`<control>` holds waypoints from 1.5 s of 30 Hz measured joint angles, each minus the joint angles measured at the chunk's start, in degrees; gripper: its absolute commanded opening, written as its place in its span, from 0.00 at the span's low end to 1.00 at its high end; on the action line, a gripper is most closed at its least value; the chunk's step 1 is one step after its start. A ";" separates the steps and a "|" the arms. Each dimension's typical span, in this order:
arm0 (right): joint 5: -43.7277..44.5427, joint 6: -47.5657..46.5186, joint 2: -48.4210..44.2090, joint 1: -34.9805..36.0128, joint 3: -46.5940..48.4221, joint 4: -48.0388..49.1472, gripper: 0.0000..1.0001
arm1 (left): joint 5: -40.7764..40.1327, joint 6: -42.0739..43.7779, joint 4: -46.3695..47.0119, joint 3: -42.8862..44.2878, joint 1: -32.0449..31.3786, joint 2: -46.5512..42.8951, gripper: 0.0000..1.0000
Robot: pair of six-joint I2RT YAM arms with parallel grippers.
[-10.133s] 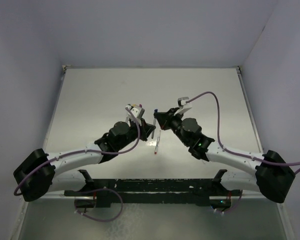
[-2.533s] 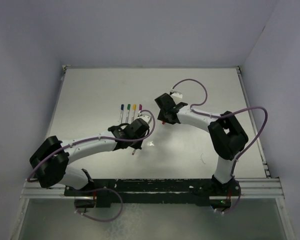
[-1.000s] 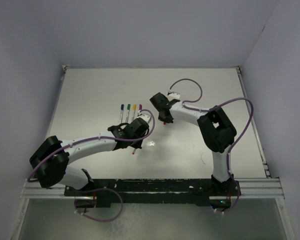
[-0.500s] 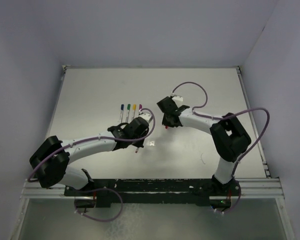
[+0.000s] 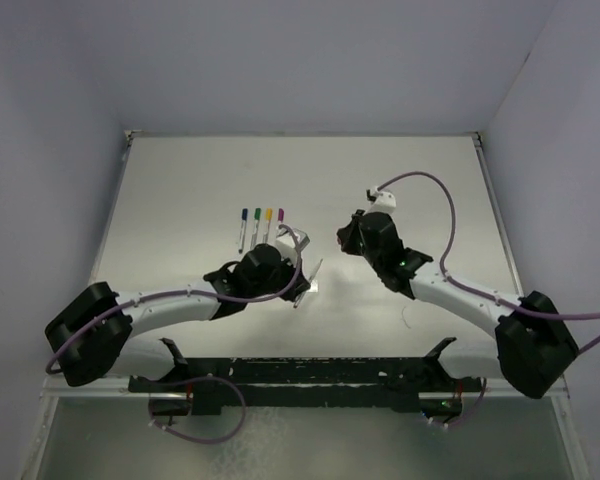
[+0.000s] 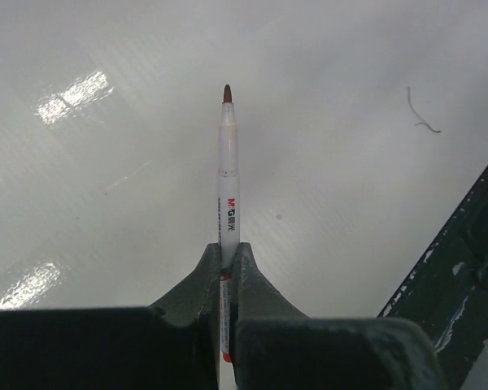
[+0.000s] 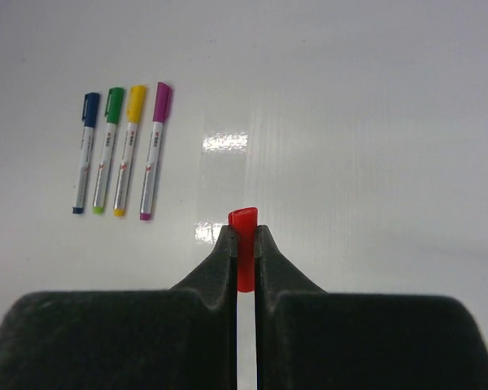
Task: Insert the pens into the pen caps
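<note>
1 pen in L gripper; red cap in R gripper.

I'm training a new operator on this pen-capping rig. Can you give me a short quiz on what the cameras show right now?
1. What is the right gripper shut on? A) a red cap B) a green pen C) nothing
2. True or false: the pen in the left gripper wears its cap.
3. How many capped pens lie in the row on the table?
Key: 1 A. 2 False, its tip is bare. 3 Four: blue, green, yellow, purple.
</note>
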 measured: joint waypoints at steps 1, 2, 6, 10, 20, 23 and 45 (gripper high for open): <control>-0.57 -0.76 -1.38 0.04 -1.73 2.08 0.00 | 0.85 0.00 2.08 -0.52 0.00 -0.15 0.00; -1.16 -1.36 -2.60 0.11 -3.23 3.67 0.00 | 1.60 0.00 3.76 -0.90 0.00 -0.20 0.00; -3.76 -4.35 -8.41 0.92 -10.32 11.82 0.00 | 4.94 -0.70 12.68 -3.06 -0.02 -0.20 0.00; -5.35 -6.23 -13.11 1.57 -14.84 18.88 0.00 | 7.30 -3.13 19.98 -4.68 -0.09 0.22 0.00; -5.62 -7.26 -20.26 1.86 -19.65 29.70 0.00 | 8.61 -8.72 29.42 -6.08 -0.39 2.73 0.00; -5.62 -7.23 -20.52 1.88 -19.87 30.84 0.00 | 8.59 -9.51 30.21 -6.16 -0.39 2.71 0.00; -5.64 -5.73 -20.33 2.64 -21.53 33.57 0.00 | 6.82 -10.54 33.68 -6.16 -0.44 2.69 0.00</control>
